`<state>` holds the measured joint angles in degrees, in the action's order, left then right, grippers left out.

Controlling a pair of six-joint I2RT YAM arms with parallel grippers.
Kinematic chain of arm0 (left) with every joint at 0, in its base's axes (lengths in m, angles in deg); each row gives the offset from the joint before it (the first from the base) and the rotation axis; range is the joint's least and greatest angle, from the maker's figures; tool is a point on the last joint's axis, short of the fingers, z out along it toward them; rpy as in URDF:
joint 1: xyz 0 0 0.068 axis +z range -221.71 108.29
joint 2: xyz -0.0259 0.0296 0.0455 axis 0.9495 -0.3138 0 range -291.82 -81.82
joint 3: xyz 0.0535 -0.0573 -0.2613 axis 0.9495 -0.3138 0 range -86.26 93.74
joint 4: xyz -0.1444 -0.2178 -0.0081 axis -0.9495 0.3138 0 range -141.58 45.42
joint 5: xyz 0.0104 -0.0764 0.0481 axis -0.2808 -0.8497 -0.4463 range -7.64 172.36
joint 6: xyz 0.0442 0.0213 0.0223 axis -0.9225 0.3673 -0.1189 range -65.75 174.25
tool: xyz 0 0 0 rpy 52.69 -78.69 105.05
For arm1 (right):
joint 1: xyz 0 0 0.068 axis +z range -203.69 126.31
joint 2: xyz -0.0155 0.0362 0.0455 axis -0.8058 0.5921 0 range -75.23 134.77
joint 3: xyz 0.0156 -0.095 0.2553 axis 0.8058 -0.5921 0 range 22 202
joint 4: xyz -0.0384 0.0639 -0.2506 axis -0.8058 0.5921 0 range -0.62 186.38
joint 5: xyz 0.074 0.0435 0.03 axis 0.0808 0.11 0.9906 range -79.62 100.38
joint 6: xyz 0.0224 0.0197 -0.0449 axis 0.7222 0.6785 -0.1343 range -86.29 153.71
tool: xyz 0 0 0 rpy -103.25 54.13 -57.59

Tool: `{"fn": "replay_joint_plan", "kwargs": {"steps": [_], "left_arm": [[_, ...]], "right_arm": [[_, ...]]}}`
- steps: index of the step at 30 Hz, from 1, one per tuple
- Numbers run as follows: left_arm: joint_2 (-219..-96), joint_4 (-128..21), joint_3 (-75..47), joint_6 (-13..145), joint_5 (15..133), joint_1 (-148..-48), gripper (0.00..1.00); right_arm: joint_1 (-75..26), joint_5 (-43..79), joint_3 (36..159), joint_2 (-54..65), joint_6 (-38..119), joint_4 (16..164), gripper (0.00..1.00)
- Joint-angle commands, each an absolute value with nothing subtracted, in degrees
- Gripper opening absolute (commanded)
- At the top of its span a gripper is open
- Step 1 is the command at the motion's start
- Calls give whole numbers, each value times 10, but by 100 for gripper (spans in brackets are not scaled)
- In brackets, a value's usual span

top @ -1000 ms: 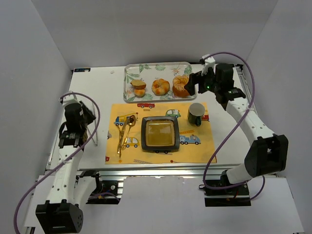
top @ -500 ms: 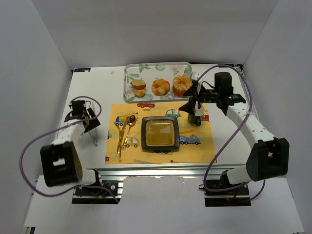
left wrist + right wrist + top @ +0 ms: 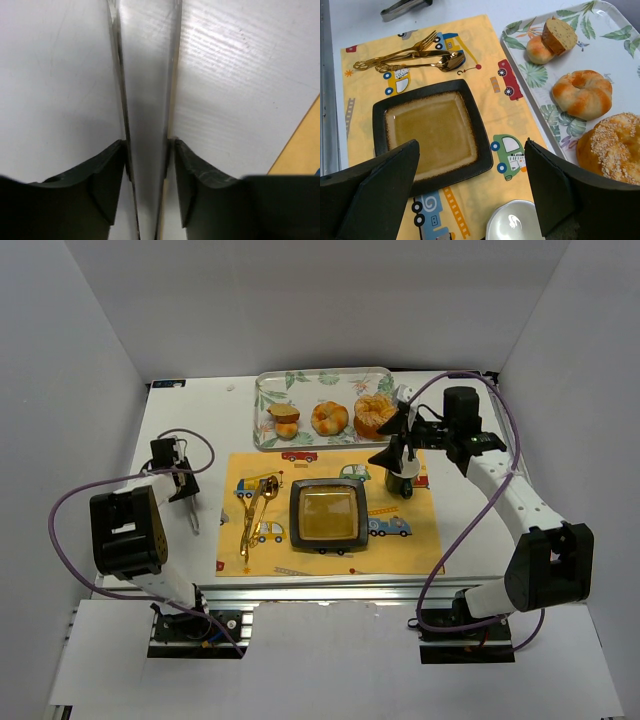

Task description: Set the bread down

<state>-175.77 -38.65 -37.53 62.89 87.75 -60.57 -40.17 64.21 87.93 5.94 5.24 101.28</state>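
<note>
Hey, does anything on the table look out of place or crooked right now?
Mildly: the bread leans tilted against the small bun in the tray, and the gold cutlery lies bunched and slanted beside the plate. Nothing spilled.

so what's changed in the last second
The right gripper swung from the right end of the tray down over the mug, open. The left gripper came in astride the tongs. The bread, plate and cutlery stayed put.

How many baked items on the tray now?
4, on the tray: the bread and a small round bun touching at its left end, a knotted roll mid-tray, a seeded ring pastry at its right end. None looks hidden.
</note>
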Motion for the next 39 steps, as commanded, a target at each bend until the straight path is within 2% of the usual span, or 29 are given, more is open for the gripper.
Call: {"fn": "replay_joint_plan", "kwargs": {"steps": [1, 3, 6, 11, 16, 22, 27, 33, 39], "left_arm": [[-1784, -400, -396, 622, 837, -600, 43], [-1775, -410, -404, 629, 835, -598, 26], [-1732, -417, -414, 636, 825, -598, 16], [-1667, -416, -373, 702, 728, -608, 12], [-1640, -448, -328, 838, 602, -666, 19], [-1672, -467, -289, 968, 554, -738, 29], [-1713, -488, -250, 1021, 510, -744, 37], [-1770, -467, -178, 1052, 475, -746, 41], [-1793, -415, -138, 1043, 492, -747, 48]], "right_arm": [[-415, 649, 893, 52, 63, 995, 89], [-421, 649, 891, 48, 65, 992, 89], [-431, 652, 887, 48, 65, 994, 89], [-444, 655, 885, 48, 67, 995, 89], [-451, 658, 882, 51, 81, 983, 89], [-454, 666, 871, 48, 95, 965, 89], [-456, 673, 867, 49, 102, 954, 89], [-459, 675, 858, 43, 102, 950, 90], [-465, 675, 851, 40, 102, 949, 89]]}}
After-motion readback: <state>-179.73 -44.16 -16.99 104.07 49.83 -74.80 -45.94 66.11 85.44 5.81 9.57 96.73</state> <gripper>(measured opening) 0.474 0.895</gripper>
